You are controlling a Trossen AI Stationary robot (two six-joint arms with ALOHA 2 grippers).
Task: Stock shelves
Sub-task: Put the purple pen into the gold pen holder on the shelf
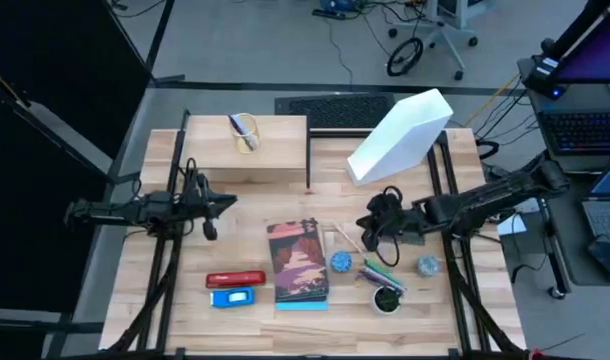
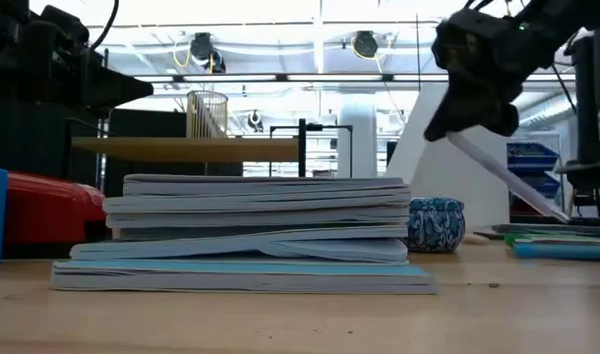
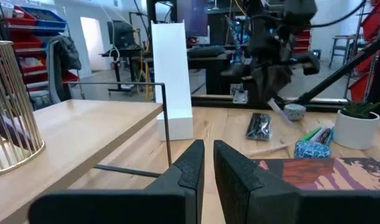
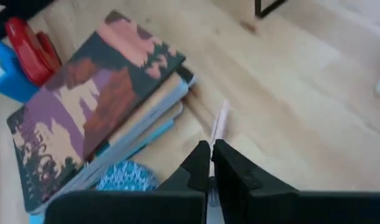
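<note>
Near edge, high view: red stapler [image 1: 235,279] and blue box [image 1: 232,297] at left, stack of books [image 1: 298,262] centre, blue patterned pot [image 1: 341,262], pens [image 1: 381,273] and small potted plant [image 1: 387,298] at right.

Mid-table: right gripper [image 1: 370,228] hangs just right of the books, above the tabletop. Its fingers are pressed together on a thin pale pencil [image 4: 218,127]; in low view the pencil [image 2: 502,177] slants down and away from the gripper, tip clear of the table. Left gripper [image 1: 211,207] waits at mid-left, fingers nearly closed w/ only a slit between, holding nothing.

Far side: plank shelf [image 1: 270,150] at far centre-left, bearing a gold wire cup [image 1: 245,132]; white file holder [image 1: 400,135] at far right, long axis running diagonally in high view, but upright rather than leaning.

Key relation: both shelves lie beyond the right gripper; file holder is nearer to it, directly far-side, while the plank shelf lies far-left, closer to the left arm. Next move likely carries the pencil far-ward.
</note>
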